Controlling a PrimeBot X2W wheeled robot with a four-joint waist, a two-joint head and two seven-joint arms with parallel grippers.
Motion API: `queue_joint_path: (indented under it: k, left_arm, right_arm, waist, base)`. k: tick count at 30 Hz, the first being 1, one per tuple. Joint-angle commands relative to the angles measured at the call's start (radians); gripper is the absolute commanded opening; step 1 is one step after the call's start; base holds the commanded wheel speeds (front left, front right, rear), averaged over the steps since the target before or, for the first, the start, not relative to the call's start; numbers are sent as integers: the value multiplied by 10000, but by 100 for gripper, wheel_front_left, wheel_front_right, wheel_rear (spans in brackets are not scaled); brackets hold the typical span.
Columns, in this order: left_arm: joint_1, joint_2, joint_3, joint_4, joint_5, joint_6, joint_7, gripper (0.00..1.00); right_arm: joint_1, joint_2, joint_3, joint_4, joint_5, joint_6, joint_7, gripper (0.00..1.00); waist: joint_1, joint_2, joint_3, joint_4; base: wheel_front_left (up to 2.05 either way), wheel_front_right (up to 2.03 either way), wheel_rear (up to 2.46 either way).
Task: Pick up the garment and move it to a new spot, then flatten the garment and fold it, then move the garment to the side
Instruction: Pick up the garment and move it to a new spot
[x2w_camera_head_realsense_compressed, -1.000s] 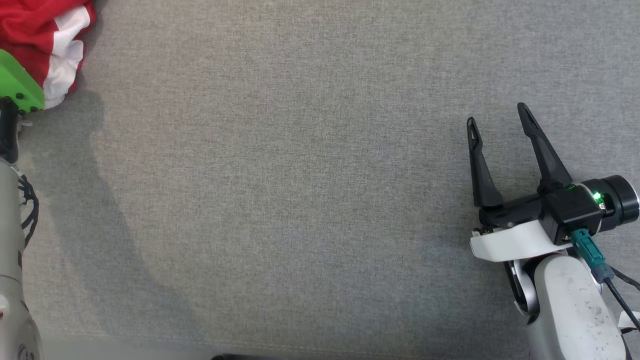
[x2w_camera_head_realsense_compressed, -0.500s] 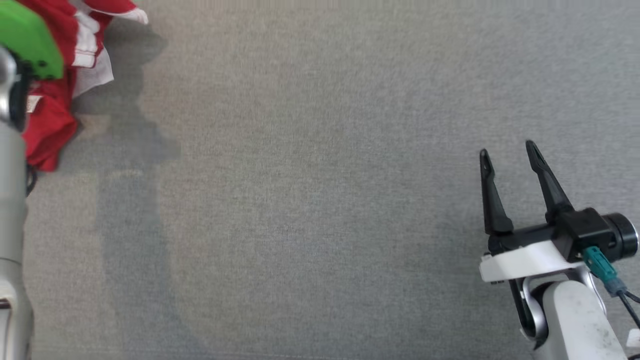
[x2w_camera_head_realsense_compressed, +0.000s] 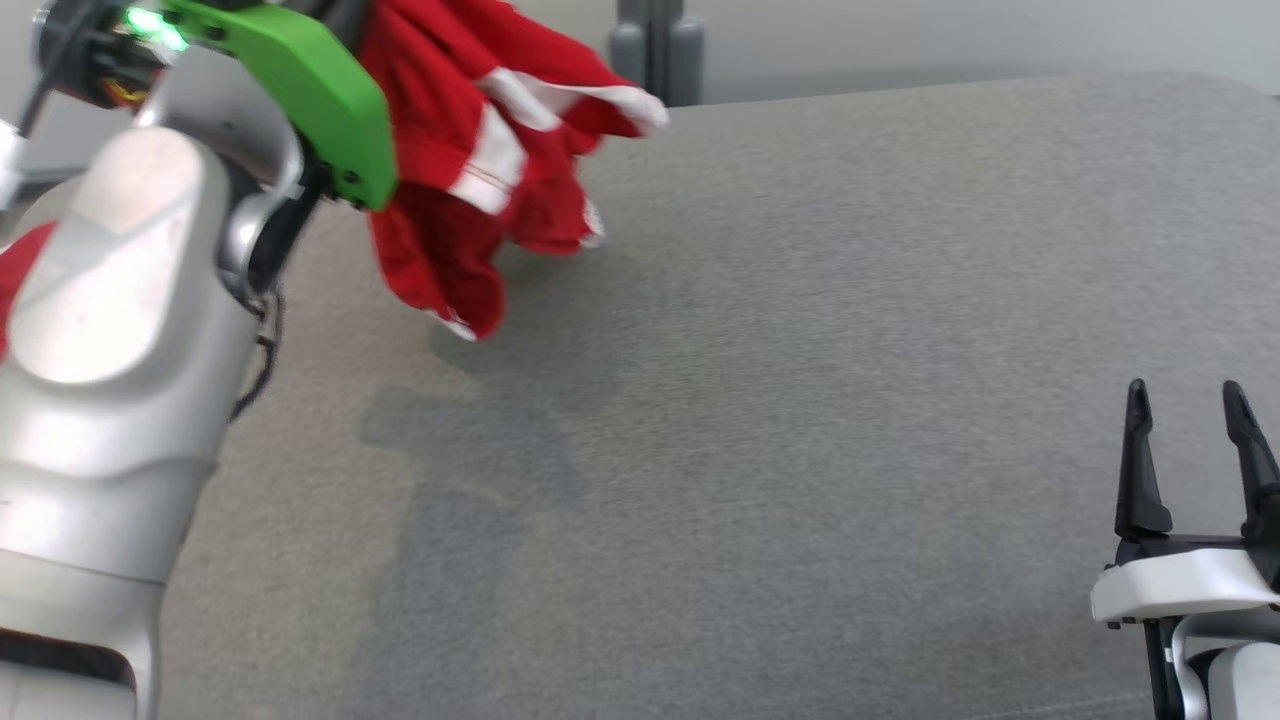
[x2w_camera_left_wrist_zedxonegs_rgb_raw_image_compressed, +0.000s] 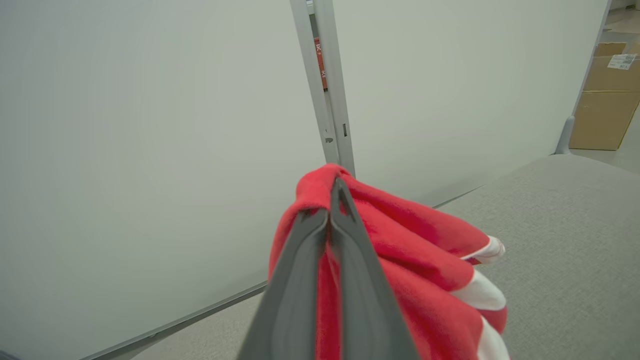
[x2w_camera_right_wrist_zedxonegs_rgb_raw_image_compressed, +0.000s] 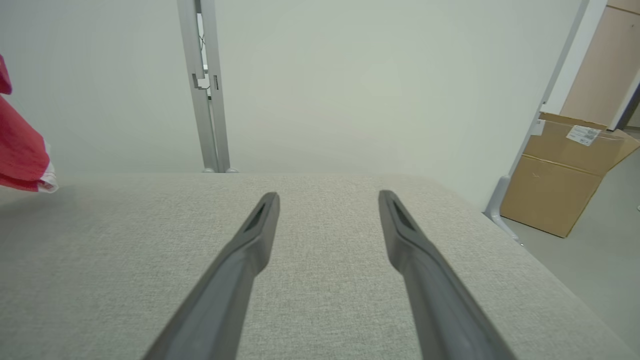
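The garment (x2w_camera_head_realsense_compressed: 470, 150) is red with white stripes. It hangs bunched in the air at the upper left of the head view, above the grey cloth surface (x2w_camera_head_realsense_compressed: 750, 400). My left gripper (x2w_camera_left_wrist_zedxonegs_rgb_raw_image_compressed: 334, 200) is shut on a fold of the garment (x2w_camera_left_wrist_zedxonegs_rgb_raw_image_compressed: 400, 250), its two fingers pressed together. The grip of my left arm (x2w_camera_head_realsense_compressed: 300, 90) is out of the head view, past its top edge. My right gripper (x2w_camera_head_realsense_compressed: 1187, 400) stands open low at the right, nothing between its fingers (x2w_camera_right_wrist_zedxonegs_rgb_raw_image_compressed: 255, 235). A corner of the garment (x2w_camera_right_wrist_zedxonegs_rgb_raw_image_compressed: 22, 150) shows at the left edge of the right wrist view.
White partition panels (x2w_camera_right_wrist_zedxonegs_rgb_raw_image_compressed: 350, 85) with a grey post (x2w_camera_head_realsense_compressed: 655, 45) stand behind the far edge of the surface. Cardboard boxes (x2w_camera_right_wrist_zedxonegs_rgb_raw_image_compressed: 565, 180) sit on the floor beyond the right edge. The garment's shadow (x2w_camera_head_realsense_compressed: 480, 440) falls on the surface.
My left arm has lifted the garment off the surface and carried it rightward. The head camera has tilted up, so the far edge and partition now show. The right gripper stays open.
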Motion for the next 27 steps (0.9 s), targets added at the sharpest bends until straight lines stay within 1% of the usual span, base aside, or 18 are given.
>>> queue_joint_path:
  k: [1, 5, 7, 9, 13, 20, 25, 26, 27]
  left_arm:
    - [256, -44, -153, -252, -178, -8, 140, 0]
    - [751, -383, -727, -1200, -908, -8, 620, 0]
    - [913, -471, -957, -1403, -1010, -8, 715, 0]
    - [1112, -596, -1145, -1293, -1062, -3, 655, 0]
    - [1329, -842, -1282, -373, -920, 186, 267, 0]
    - [1221, -1376, -1197, 2230, -490, 903, -1407, 0]
    - [985, -1816, -1323, 3726, -239, 1040, -2456, 0]
    - [933, -1898, -1299, 3990, -253, 1058, -2668, 20]
    - [899, -1938, -1293, 4144, -252, 1058, -2809, 28]
  right_arm:
    - [127, -6, -88, -9, -53, -10, -32, 100]
    - [58, -9, -167, 4, 62, -8, -32, 100]
    - [-65, -7, -82, 24, 177, -10, -32, 100]
    - [-230, -7, 49, 51, 307, -10, -32, 100]
    - [-544, -6, 472, 106, 636, -10, -32, 100]
    - [-1096, -2, 1263, 205, 1112, -10, -32, 100]
    - [-1356, -9, 1612, 203, 1261, -10, -32, 100]
    - [-1402, -7, 1657, 193, 1271, -10, -32, 100]
    - [-1427, -7, 1666, 188, 1277, -10, -32, 100]
  waist:
    - [1, -1, -723, -1139]
    - [1, -1, -502, -1794]
    - [1, -1, -281, -2057]
    - [1, -1, -15, -2280]
    - [1, -1, 641, -2685]
    - [1, -1, 1730, -3047]
    - [1, -1, 2186, -3074]
    - [1, -1, 2251, -3049]
    - [1, -1, 2276, -3030]
  base:
    - [0, 0, 0]
    - [0, 0, 0]
    - [0, 0, 0]
    - [0, 0, 0]
    - [0, 0, 0]
    - [0, 0, 0]
    - [0, 0, 0]
    - [0, 0, 0]
    - [0, 0, 0]
